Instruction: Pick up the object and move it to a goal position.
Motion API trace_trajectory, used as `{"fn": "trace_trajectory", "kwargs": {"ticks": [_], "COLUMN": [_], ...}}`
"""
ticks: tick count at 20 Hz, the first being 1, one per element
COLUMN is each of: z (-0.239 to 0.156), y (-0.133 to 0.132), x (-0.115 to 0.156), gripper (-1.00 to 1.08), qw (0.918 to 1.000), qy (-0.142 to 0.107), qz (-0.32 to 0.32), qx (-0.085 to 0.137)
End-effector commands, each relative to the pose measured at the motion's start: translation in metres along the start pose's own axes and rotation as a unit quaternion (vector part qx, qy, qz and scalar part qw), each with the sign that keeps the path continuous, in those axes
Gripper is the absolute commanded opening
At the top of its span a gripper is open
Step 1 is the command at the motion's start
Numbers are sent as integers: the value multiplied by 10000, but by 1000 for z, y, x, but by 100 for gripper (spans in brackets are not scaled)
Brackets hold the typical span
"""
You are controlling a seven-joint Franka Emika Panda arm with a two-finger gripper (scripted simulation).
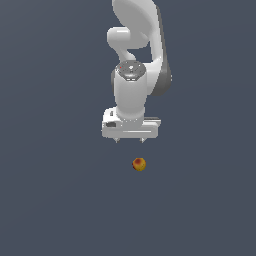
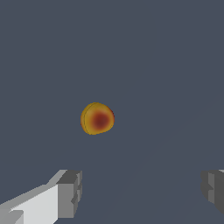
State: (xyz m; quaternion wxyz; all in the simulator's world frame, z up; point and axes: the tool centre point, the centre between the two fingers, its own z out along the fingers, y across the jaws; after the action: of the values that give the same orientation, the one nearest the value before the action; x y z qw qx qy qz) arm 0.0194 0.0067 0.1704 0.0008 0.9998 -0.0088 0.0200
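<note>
In the exterior view, the white arm (image 1: 132, 75) is seen from above, its hand (image 1: 129, 140) spread wide and holding nothing. The object (image 1: 139, 164), a small orange-yellow ball with red patches, lies on the plain grey worktop (image 1: 50, 200) just below the hand in the picture, apart from it. In the wrist view, the ball's red patch is shown closely, and two grey fingertips (image 2: 70, 192) are seen set far apart, the ball beyond them, untouched.

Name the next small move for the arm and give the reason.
Probably shift the tool over the ball and then lower it: the fingers stand wide apart and empty, and the ball lies clear of them, not yet between them in the wrist view.
</note>
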Motion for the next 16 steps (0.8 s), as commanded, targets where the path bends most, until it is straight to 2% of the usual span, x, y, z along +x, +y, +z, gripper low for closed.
{"fn": "trace_trajectory", "kwargs": {"ticks": [1,10,16], "z": [0,-1,-1], "y": [0,-28,-28], "x": [0,5,5], "gripper": [100,100,100], "qw": [10000,9996,9997], "qy": [0,44,44], "qz": [0,-258,-242], "qx": [0,54,57]}}
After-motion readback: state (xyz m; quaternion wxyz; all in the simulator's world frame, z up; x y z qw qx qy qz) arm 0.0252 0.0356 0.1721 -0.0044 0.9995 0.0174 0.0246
